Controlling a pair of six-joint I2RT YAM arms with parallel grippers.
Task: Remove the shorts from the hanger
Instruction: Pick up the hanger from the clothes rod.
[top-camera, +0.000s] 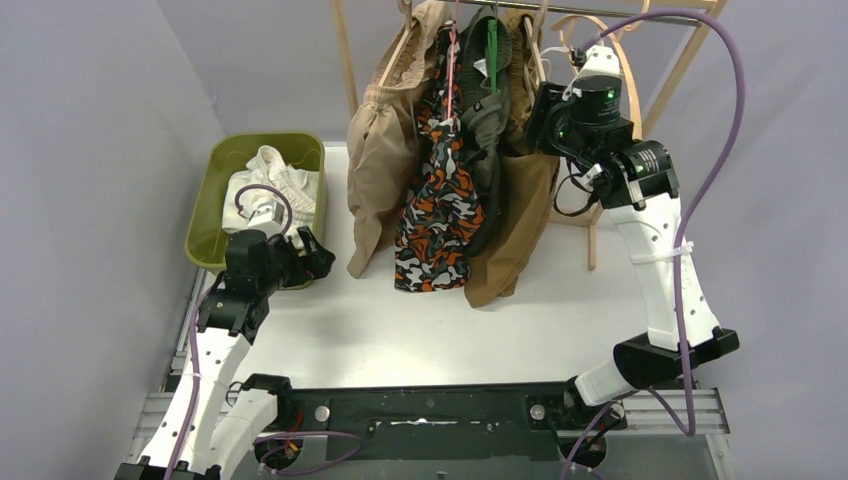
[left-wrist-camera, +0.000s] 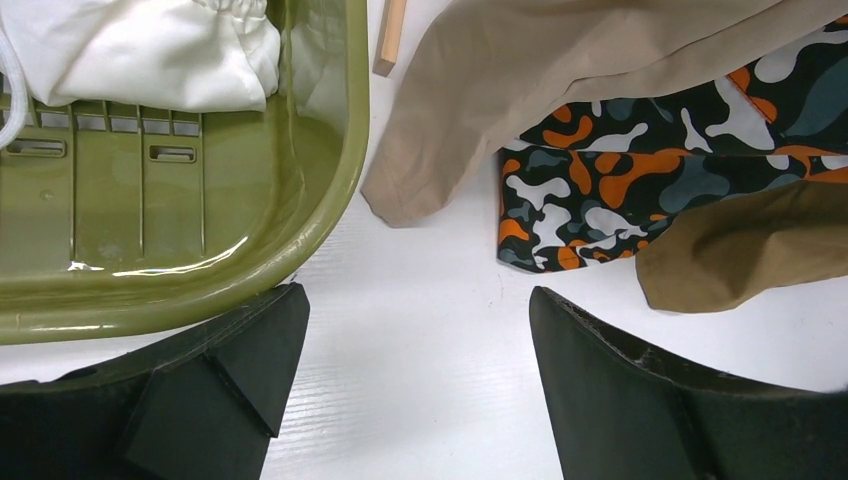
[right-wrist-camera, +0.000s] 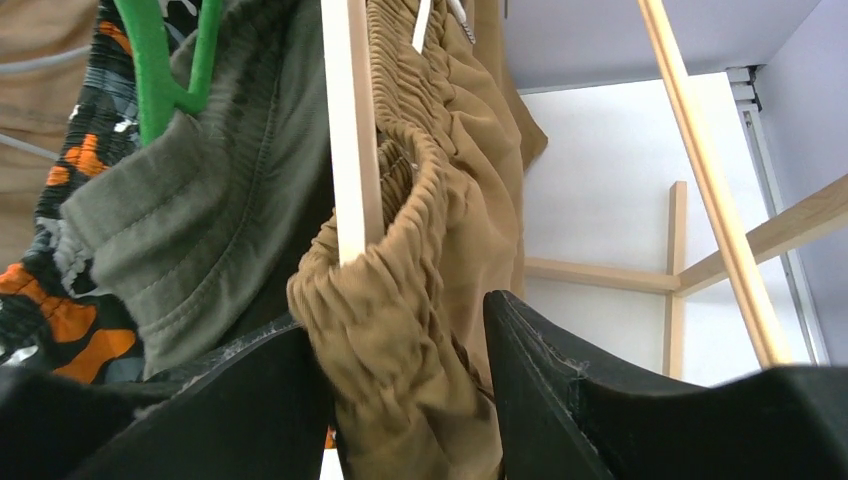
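Beige shorts (top-camera: 380, 150), camouflage shorts (top-camera: 440, 210), dark olive shorts (top-camera: 487, 130) and brown shorts (top-camera: 520, 220) hang on hangers from the rack. White shorts (top-camera: 270, 180) lie in the green bin (top-camera: 215, 200). My right gripper (top-camera: 542, 115) is up at the brown waistband. In the right wrist view its jaws (right-wrist-camera: 405, 320) press the gathered brown waistband (right-wrist-camera: 440, 200), which is still stretched over a wooden hanger end (right-wrist-camera: 352, 130). My left gripper (top-camera: 318, 252) is open and empty, low over the table by the bin's near right corner (left-wrist-camera: 418, 300).
The wooden rack frame (top-camera: 345, 50) stands at the back, its legs and crossbars (right-wrist-camera: 700, 180) to the right of the brown shorts. A green hanger (right-wrist-camera: 160, 60) holds the olive shorts (right-wrist-camera: 200, 200). The hems of the beige (left-wrist-camera: 480, 100), camouflage (left-wrist-camera: 620, 170) and brown (left-wrist-camera: 740, 250) shorts reach the table.
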